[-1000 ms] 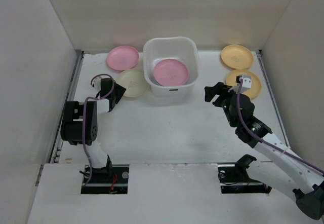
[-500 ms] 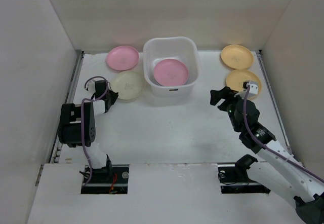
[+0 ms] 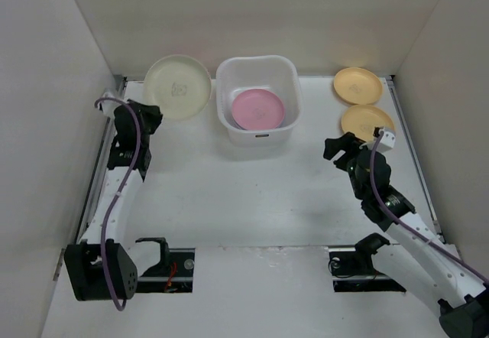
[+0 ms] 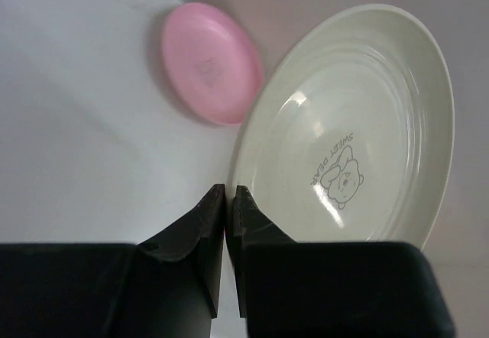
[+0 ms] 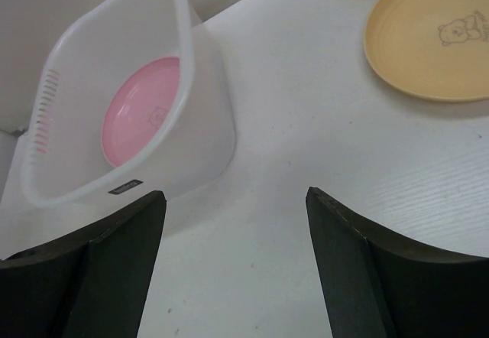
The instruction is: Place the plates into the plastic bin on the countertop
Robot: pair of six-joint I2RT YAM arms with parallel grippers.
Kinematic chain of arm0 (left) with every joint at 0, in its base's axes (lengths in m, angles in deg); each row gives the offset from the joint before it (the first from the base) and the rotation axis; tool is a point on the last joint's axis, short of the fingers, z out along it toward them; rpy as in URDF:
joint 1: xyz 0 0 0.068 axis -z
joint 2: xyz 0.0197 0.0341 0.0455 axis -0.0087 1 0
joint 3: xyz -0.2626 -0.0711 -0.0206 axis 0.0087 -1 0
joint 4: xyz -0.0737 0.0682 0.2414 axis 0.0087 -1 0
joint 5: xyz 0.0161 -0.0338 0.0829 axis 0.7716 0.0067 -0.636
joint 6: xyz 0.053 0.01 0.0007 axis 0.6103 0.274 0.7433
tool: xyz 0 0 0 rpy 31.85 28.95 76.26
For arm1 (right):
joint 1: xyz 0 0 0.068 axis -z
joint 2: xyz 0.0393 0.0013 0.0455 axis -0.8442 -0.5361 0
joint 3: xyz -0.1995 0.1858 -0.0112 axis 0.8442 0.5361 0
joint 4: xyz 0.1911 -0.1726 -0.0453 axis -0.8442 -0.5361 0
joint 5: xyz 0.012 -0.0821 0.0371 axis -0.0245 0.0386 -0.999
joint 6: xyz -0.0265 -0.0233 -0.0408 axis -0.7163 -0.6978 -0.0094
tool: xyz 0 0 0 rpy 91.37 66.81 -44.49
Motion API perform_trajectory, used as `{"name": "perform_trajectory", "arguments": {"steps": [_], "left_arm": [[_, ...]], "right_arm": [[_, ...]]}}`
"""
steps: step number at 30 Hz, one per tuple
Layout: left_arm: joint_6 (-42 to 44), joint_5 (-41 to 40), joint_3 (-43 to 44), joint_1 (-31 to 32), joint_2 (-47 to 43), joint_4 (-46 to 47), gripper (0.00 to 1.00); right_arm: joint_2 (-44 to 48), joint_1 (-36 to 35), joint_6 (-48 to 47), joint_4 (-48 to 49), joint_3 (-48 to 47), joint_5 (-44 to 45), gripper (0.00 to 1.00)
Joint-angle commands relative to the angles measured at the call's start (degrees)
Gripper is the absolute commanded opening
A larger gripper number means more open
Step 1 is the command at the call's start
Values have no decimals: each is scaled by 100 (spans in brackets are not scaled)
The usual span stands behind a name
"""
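Note:
My left gripper (image 3: 147, 118) is shut on the rim of a cream plate (image 3: 177, 86) and holds it tilted in the air, left of the plastic bin (image 3: 257, 60). In the left wrist view the jaws (image 4: 229, 199) pinch the cream plate's (image 4: 351, 124) edge. A pink plate (image 4: 210, 61) lies on the countertop beyond it and is hidden in the top view. Another pink plate (image 3: 257, 108) lies in the bin. Two yellow-orange plates (image 3: 357, 84) (image 3: 367, 120) lie at the right. My right gripper (image 3: 341, 148) is open and empty, between the bin and the nearer yellow-orange plate.
White walls close in the countertop (image 3: 244, 185) on the left, back and right. In the right wrist view the bin (image 5: 183, 40) is at the left, the yellow-orange plate (image 5: 435, 36) at the upper right, and my open gripper (image 5: 233, 193) is over bare surface.
My left arm has lifted the cream plate off the countertop and swung it up and back to the left. My right gripper has drifted slightly right and nearer, still open.

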Motion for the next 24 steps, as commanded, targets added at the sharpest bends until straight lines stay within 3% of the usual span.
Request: {"name": "perform_trajectory", "arguments": {"steps": [1,9,14,24], "left_arm": [[477,35,919,635,378,-121,5],[864,-185,2632,1840,2240,46,6],[1075,-106,3547,2227,3269,-94,6],[1611,-62,5436,2641,5141,-753,7]], "right_arm": [[162,138,193,-122,47,12,80],[689,664,465,-974,118,293,80],[935,1139,738,-1265,197,223,80],[892,1403,808,-1309,249,249,80]]}}
